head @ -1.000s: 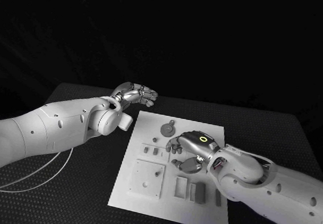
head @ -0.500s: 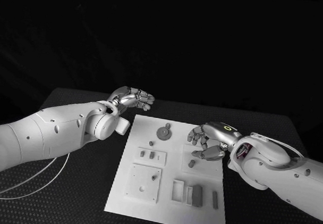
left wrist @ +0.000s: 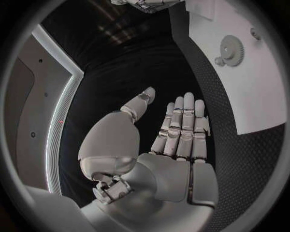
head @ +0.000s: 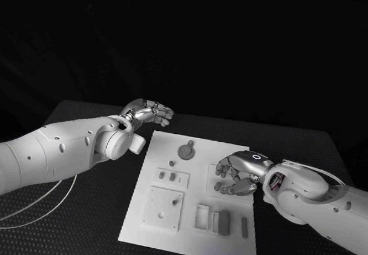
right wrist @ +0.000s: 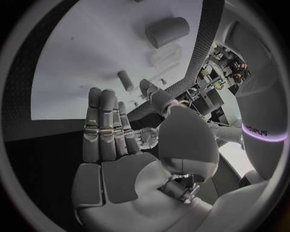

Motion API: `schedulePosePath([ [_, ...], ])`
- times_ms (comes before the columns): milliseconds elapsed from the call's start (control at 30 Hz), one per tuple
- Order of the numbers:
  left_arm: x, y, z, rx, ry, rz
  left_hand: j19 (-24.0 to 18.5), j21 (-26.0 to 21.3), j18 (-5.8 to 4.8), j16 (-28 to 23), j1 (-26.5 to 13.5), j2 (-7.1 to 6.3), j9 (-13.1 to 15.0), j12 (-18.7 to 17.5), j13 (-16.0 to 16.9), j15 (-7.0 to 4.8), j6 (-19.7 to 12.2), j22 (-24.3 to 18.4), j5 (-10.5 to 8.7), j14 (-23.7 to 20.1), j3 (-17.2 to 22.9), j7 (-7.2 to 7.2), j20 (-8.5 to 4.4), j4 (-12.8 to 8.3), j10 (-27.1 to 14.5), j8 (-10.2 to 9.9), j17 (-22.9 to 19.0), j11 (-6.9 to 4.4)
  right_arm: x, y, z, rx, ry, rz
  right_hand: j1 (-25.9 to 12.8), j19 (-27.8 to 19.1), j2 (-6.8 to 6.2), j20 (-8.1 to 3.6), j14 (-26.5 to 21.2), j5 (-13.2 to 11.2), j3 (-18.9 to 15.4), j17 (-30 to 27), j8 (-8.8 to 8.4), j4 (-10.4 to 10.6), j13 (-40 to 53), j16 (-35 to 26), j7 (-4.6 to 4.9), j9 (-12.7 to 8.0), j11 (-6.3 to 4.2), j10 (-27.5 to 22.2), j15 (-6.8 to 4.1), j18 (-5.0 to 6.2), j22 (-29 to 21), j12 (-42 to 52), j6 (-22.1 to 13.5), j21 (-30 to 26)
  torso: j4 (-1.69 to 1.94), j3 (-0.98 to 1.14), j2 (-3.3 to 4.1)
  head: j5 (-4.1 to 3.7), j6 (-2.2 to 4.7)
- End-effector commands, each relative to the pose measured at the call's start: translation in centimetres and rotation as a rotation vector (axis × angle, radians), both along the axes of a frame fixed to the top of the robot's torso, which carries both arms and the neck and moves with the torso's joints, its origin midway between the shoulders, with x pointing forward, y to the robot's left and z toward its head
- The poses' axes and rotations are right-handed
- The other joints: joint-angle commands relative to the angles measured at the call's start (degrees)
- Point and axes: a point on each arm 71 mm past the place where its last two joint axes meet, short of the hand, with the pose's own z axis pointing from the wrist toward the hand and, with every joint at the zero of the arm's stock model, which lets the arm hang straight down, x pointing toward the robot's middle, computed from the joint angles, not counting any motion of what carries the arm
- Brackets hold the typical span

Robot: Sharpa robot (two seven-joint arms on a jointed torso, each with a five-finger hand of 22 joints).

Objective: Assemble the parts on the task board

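Right hand (head: 239,172) hovers over the board (head: 188,222), fingers apart, holding nothing (a small peg (right wrist: 125,79) lies beyond its fingertips). Left hand (head: 151,111), empty, fingers straight, over the bench (head: 88,209) beside the board.

A black table (head: 322,147) with a finely textured top stands before a dark, unlit backdrop; a cluttered room (right wrist: 219,72) shows beyond the near edge.

Only readable text you'll find: small dark lettering, looks like "sharpa", on the white arm (right wrist: 258,121) just behind the right hand (right wrist: 130,159), right above its glowing ring. Nothing legible on the task board (head: 194,226), the parts or the left hand (head: 151,110).
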Motion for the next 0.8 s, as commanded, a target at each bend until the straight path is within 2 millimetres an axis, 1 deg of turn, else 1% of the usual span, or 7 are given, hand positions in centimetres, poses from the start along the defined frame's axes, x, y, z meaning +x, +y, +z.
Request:
schedulePosePath([
  [33, 0.0, -0.2, 0.1, -0.013, -0.005, -0.017, 0.26, -0.2, 0.52, -0.36, 0.14, 0.46, -0.07, 0.25, -0.11, 0.38, -0.43, 0.06, -0.39, 0.0, -0.45, -0.16, 0.11, 0.02, -0.17, 0.37, 0.07, 0.13, -0.2, 0.4, -0.5, -0.059, -0.017, 0.027, -0.04, 0.03, 0.28, -0.39, -0.49, -0.06, -0.22, 0.08, 0.31, -0.15, -0.1, 0.63, -0.37, -0.03, 0.03, -0.15, -0.06, 0.4, 1.02, -0.2, 0.32, 0.29, 0.06, -0.02, 0.04, 0.01, -0.2],
  [200, -0.1, -0.2, 0.1, -0.014, -0.005, -0.018, 0.26, -0.21, 0.52, -0.38, 0.12, 0.47, -0.08, 0.26, -0.13, 0.38, -0.44, 0.07, -0.4, 0.0, -0.46, -0.16, 0.12, 0.03, -0.17, 0.38, 0.1, 0.13, -0.3, 0.8, -1.2, -0.064, -0.028, 0.035, 1.4, 0.63, 0.4, -0.68, -0.61, -3.84, 1.58, -0.08, 0.93, 0.29, -0.25, 2.58, -0.38, 0.0, -0.1, 0.51, -0.19, 0.4, 1.21, 0.02, 1.43, 1.06, 0.08, -0.04, 0.04, 0.02, -0.35],
  [267, -0.1, -0.3, 0.1, -0.014, -0.005, -0.019, 0.27, -0.22, 0.52, -0.4, 0.11, 0.48, -0.08, 0.26, -0.14, 0.38, -0.44, 0.08, -0.4, 0.0, -0.47, -0.16, 0.12, 0.03, -0.17, 0.38, 0.11, 0.13, -0.4, 0.9, -1.4, -0.065, -0.032, 0.036, 2.54, 1.15, 0.03, -0.92, -0.53, -6.78, 3.63, -0.09, 1.22, 1.01, -0.26, 3.69, -0.41, 0.0, -0.23, 1.07, -0.27, 0.4, 1.29, 0.26, 2.05, 1.7, 0.08, -0.06, 0.03, 0.04, -0.41],
  [367, -0.1, -0.3, 0.1, -0.014, -0.004, -0.02, 0.27, -0.23, 0.53, -0.42, 0.1, 0.5, -0.09, 0.26, -0.15, 0.39, -0.44, 0.08, -0.4, 0.01, -0.48, -0.15, 0.13, 0.05, -0.17, 0.39, 0.14, 0.13, -0.4, 1.1, -1.6, -0.065, -0.038, 0.038, 3.41, 1.66, -0.15, -1.27, -0.5, -7.19, 5.54, 0.03, 1.62, 1.88, -0.22, 5.16, -0.12, 0.07, -0.44, 1.81, -0.54, 0.4, 1.4, 0.57, 2.85, 2.69, 0.11, -0.06, 0.06, 0.08, -0.5],
  [533, -0.1, -0.2, 0.1, -0.014, -0.004, -0.02, 0.28, -0.26, 0.53, -0.46, 0.04, 0.54, -0.1, 0.27, -0.18, 0.39, -0.43, 0.1, -0.41, 0.02, -0.51, -0.16, 0.14, 0.08, -0.17, 0.42, 0.19, 0.14, -0.4, 1.3, -1.7, -0.073, -0.048, 0.043, 4.29, 2.17, 0.56, -1.66, -0.48, -7.21, 8.02, 0.26, 2.33, 3.3, -0.03, 6.67, -0.25, 0.36, -0.88, 3.01, -0.97, 0.4, 1.45, 1.1, 3.98, 3.98, 0.1, -0.07, 0.04, 0.11, -0.62],
  [733, -0.1, -0.2, 0.1, -0.014, -0.004, -0.02, 0.29, -0.29, 0.54, -0.52, 0.01, 0.57, -0.1, 0.28, -0.22, 0.4, -0.39, 0.12, -0.41, 0.03, -0.53, -0.17, 0.14, 0.11, -0.17, 0.47, 0.24, 0.14, -0.5, 1.7, -1.9, -0.074, -0.054, 0.054, 5.21, 3.03, 2.23, -2.59, -0.1, -7.21, 9.96, 0.78, 3.39, 3.99, 0.33, 9.17, -0.83, 0.79, -1.72, 5.12, -1.79, 0.4, 1.64, 1.98, 6.07, 7.99, 0.05, -0.11, 0.02, 0.09, -0.81],
  [800, -0.1, -0.3, 0.1, -0.014, -0.004, -0.021, 0.3, -0.3, 0.54, -0.53, 0.0, 0.57, -0.1, 0.28, -0.23, 0.4, -0.39, 0.12, -0.41, 0.03, -0.53, -0.17, 0.14, 0.11, -0.17, 0.47, 0.25, 0.14, -0.6, 1.9, -1.9, -0.073, -0.056, 0.057, 5.25, 2.9, 2.53, -2.74, -0.13, -7.21, 10.33, 0.87, 3.47, 3.96, 0.36, 9.67, -0.95, 0.81, -1.85, 5.4, -1.92, 0.4, 1.63, 2.05, 6.34, 8.96, 0.05, -0.1, 0.01, 0.1, -0.83],
])
